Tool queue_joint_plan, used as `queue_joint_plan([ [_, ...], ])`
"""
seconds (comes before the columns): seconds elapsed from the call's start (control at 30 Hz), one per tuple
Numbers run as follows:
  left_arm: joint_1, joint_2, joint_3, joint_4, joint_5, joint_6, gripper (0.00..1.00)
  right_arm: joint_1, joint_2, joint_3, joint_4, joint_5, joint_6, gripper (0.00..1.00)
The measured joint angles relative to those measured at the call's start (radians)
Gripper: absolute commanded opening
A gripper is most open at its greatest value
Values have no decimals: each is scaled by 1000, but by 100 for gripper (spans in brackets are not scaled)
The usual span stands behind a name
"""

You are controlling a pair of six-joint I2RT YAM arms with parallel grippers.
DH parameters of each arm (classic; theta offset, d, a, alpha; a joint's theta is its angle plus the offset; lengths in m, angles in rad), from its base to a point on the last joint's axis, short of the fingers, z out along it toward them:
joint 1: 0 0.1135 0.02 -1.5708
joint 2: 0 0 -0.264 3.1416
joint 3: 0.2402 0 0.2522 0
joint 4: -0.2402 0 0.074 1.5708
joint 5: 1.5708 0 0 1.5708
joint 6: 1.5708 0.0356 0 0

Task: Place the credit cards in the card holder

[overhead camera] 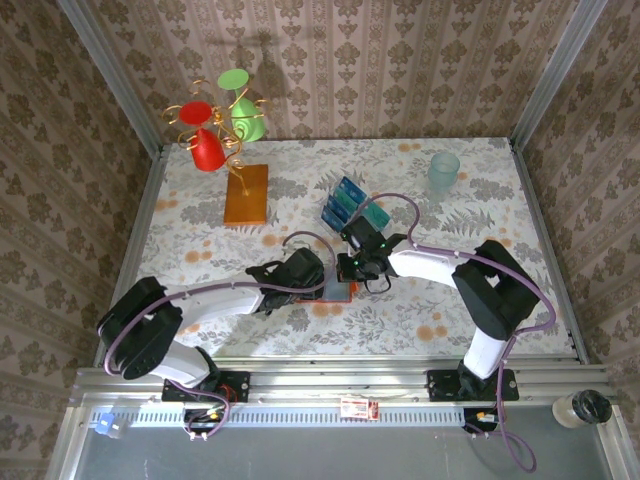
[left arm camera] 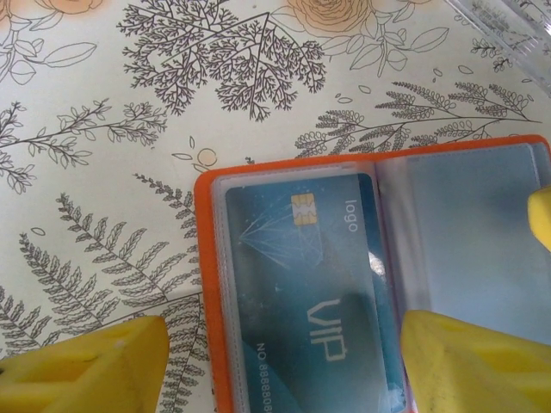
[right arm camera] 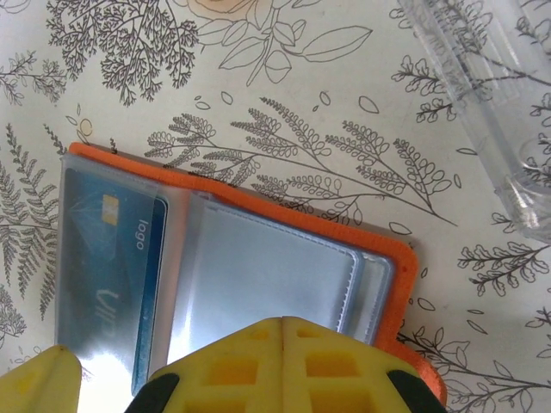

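The orange card holder (left arm camera: 209, 284) lies open on the floral tablecloth. A teal credit card (left arm camera: 301, 284) marked VIP sits in its left clear sleeve (right arm camera: 103, 258). The right sleeve (right arm camera: 258, 267) holds nothing. My left gripper (left arm camera: 284, 344) is open, its yellow fingers (left arm camera: 86, 370) straddling the left half of the holder. My right gripper (right arm camera: 284, 327) is shut, tips together over the middle of the empty sleeve, nothing showing between them. Further blue and teal credit cards (overhead camera: 345, 203) stand in a clear rack behind the grippers. Both grippers meet over the holder (overhead camera: 338, 291).
The clear plastic rack (right arm camera: 482, 95) lies just beyond the holder. A pale translucent cup (overhead camera: 444, 172) stands at the back right. A wire mug tree with red and green cups (overhead camera: 215, 125) rises from an orange-brown board (overhead camera: 247, 193) at the back left.
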Motion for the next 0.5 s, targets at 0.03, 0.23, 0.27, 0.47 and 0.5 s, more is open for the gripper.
queue_joint_plan([
  [0.03, 0, 3, 0, 2, 0, 0, 73, -2, 2, 0, 0, 0, 0, 0],
  [0.23, -8, 23, 1, 28, 4, 0, 73, -6, 40, 0, 13, -24, -3, 0],
  [0.27, -9, 26, 1, 33, 5, 1, 74, -6, 51, 0, 19, -33, -2, 0],
  [0.47, -13, 37, 2, 55, 15, 1, 74, -6, 59, 0, 49, -65, -2, 0],
  [0.5, -13, 37, 2, 59, 16, 1, 74, -6, 60, 0, 51, -68, -2, 0],
])
